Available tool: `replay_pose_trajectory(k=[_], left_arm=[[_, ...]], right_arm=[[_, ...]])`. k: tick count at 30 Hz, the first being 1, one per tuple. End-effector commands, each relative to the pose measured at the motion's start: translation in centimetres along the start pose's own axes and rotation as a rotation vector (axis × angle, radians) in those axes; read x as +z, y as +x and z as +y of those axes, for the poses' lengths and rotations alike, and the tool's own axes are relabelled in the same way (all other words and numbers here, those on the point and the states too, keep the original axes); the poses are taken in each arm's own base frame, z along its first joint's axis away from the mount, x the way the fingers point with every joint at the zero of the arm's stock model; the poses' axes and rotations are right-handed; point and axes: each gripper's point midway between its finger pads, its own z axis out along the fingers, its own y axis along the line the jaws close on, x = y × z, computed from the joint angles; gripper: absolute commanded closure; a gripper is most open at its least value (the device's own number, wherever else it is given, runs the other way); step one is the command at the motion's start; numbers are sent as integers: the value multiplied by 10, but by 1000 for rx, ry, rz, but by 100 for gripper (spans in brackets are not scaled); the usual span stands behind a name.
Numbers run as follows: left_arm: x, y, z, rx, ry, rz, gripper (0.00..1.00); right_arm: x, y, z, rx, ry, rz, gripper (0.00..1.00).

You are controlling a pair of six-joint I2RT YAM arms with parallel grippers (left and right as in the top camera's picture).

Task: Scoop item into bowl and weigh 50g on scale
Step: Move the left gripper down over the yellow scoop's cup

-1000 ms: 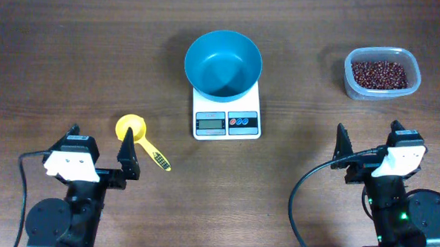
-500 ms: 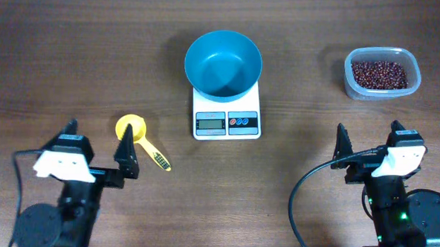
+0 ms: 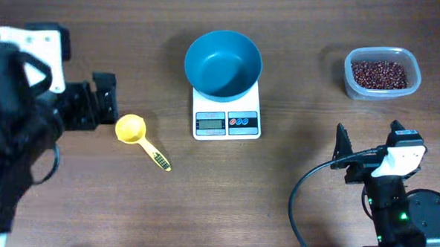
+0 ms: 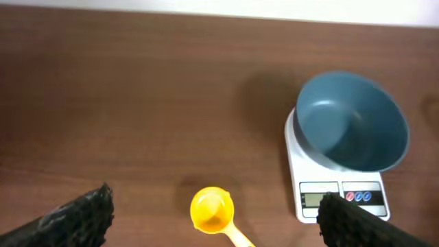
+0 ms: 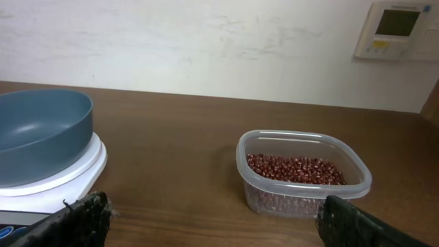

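1. Opening step: the bowl [image 3: 223,62] sits empty on the scale [image 3: 227,122]; the beans [image 3: 376,74] lie in the tub [image 3: 348,78].
2. My left fingers [image 3: 104,89] are spread, empty, near the scoop [image 3: 130,128]; my right fingers [image 3: 342,147] are spread, idle.
3. Next I must straddle the scoop's handle.

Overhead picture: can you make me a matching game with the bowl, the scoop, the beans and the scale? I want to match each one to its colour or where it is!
Things:
1. bowl
2. scoop
3. beans
4. scale

Clues:
A. inside the clear tub
B. yellow
C. teal-blue and empty
D. white, with red and blue buttons

Right pairs: 1-C, 2-B, 3-A, 4-D
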Motion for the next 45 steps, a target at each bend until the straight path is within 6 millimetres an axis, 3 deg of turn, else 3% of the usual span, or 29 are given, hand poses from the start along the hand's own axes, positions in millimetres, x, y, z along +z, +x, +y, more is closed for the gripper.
replay_pose_trajectory(k=[1,11,15,18,21,23,26,30,32,36,40,45], left_arm=[[18,14,3,-3,-21,109,1],[86,59,5,2,-44,380,1],[91,94,9,5,-60,542,1],[102,116,10,-112,-110,641,1],[117,126,11,-153,-132,683,1],[127,124,11,-154,-128,664,1],[127,125,6,-164,-101,675,1],[125,129,7,-427,-205,674,1],[124,133,9,-436,-221,680,1],[126,167,25,-548,-362,691,1],[139,157,24,-557,-333,625,1],[141,160,24,-556,-335,627,1]], right_arm=[[0,3,3,8,-12,2,1],[0,3,3,8,-12,2,1],[0,3,3,8,-12,3,1],[0,3,3,8,-12,2,1],[0,3,3,8,-12,2,1],[0,3,3,8,-12,2,1],[0,3,3,8,-12,2,2],[0,3,3,8,-12,2,1],[0,3,3,8,-12,2,1],[0,3,3,8,-12,2,1],[0,3,3,8,-12,2,1],[0,3,3,8,-12,2,1]])
